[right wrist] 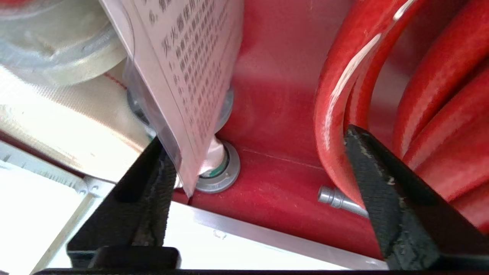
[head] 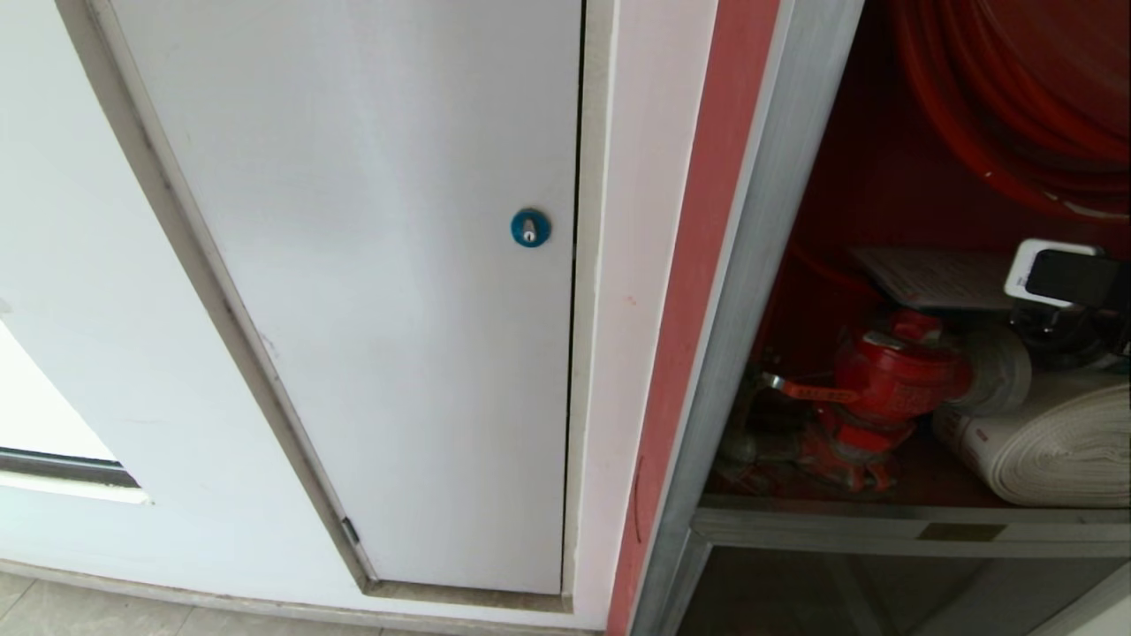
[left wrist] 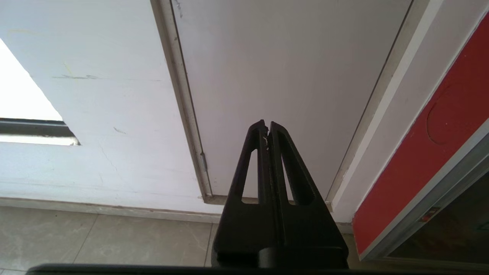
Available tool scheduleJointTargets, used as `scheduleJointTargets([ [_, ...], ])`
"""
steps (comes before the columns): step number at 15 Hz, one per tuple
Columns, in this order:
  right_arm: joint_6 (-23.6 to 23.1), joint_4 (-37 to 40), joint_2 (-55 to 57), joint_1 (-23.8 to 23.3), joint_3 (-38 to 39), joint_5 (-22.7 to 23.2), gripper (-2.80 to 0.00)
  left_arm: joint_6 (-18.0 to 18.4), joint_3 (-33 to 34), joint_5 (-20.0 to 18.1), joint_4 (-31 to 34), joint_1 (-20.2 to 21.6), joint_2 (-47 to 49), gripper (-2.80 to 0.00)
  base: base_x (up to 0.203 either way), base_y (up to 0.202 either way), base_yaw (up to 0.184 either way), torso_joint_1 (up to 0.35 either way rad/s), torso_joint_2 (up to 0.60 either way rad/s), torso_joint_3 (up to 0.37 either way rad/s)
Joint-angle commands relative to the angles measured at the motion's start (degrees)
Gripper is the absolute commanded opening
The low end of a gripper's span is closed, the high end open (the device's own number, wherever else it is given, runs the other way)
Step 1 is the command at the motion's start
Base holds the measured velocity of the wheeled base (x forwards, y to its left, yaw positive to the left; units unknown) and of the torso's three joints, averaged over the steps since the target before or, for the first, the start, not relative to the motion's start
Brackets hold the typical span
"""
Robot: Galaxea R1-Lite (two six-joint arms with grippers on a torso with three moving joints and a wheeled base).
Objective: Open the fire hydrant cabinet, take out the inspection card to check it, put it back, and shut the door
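Red interior, head view: the fire hydrant cabinet stands open at the right of the picture, its silver frame running down beside a red strip of wall.
Card, head view: the inspection card lies flat inside the cabinet, on top of the red valve and beside the rolled white fire hose.
Hose reel, head view: a coiled red hose hangs in the upper part of the cabinet.
Crossbar, head view: a small brass plate sits on the silver bar below the valve.
Right arm, head view: only the dark wrist body with a white block shows at the right edge, just beside the card; the fingers are not seen here.
White panel, head view: a plain white panel with a blue round lock fills the left and middle.
Left gripper, left wrist view: the left gripper has its two black fingers pressed together, holding nothing, aimed at the white panel above the tiled floor.
Right gripper, right wrist view: the right gripper is spread wide inside the cabinet.
Card, right wrist view: the printed card's edge lies against one finger; the other finger stands well apart from it, next to the red hose coils. Nothing is clamped.
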Motion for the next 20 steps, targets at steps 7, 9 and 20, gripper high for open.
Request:
scheduleJointTargets([
  [7,-0.9,-0.1,-4.6,0.0,4.9,0.8,0.0,-0.1,0.0,0.0,0.0,0.0,0.0,-2.8,0.0,0.0,0.0,0.0,0.0,0.0],
  [9,-0.9,-0.1,-6.2,0.0,6.6,0.9,0.0,0.0,0.0,0.0,0.0,0.0,0.0,-2.8,0.0,0.0,0.0,0.0,0.0,0.0],
  [20,-1.5,11.2,-26.4,0.0,13.6,3.1,0.0,0.0,0.0,0.0,0.0,0.0,0.0,-2.8,0.0,0.0,0.0,0.0,0.0,0.0],
])
